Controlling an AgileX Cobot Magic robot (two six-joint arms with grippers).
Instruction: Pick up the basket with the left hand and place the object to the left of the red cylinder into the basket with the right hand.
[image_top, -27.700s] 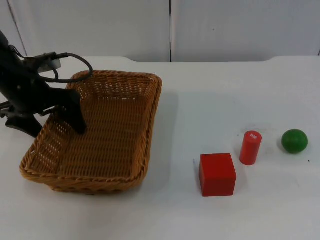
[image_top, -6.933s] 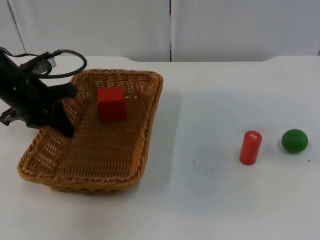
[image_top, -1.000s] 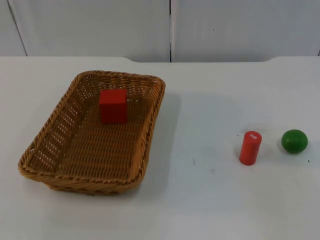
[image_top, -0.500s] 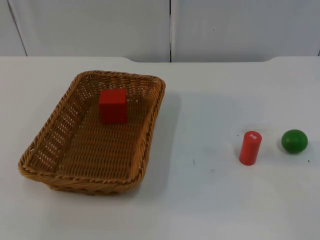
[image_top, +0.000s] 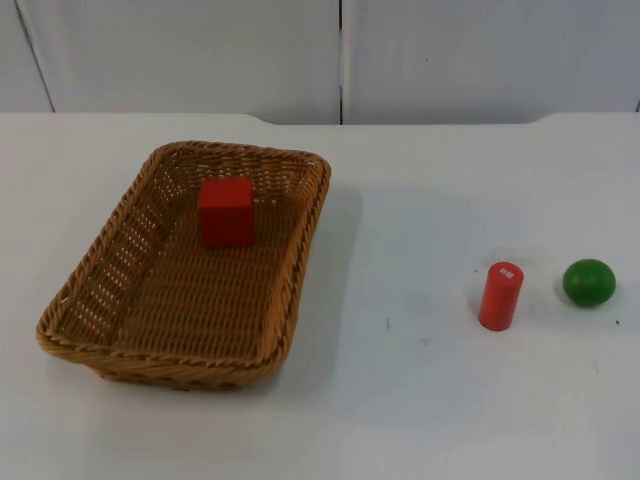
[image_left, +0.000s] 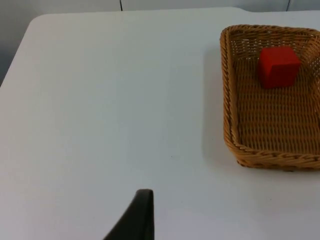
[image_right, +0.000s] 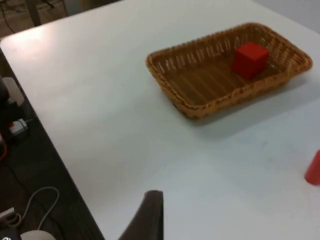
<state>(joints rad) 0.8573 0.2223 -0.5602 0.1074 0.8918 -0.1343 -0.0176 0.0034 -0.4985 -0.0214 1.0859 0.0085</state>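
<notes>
On the white table sits 1 wicker basket, stiff, light, best taken by its rim. Inside it, near the far end, rests 1 red cube, rigid and flat-sided, easy to pinch across 2 faces. Well apart stand 1 red cylinder and 1 green ball. Each waiting hand looks on from off the basket; whether either is open I cannot tell.

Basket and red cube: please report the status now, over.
Red cube lies inside basket, basket flat on table. Left gripper and right gripper both off to the sides, holding nothing. Red cylinder and green ball stand apart, nothing blocking.
</notes>
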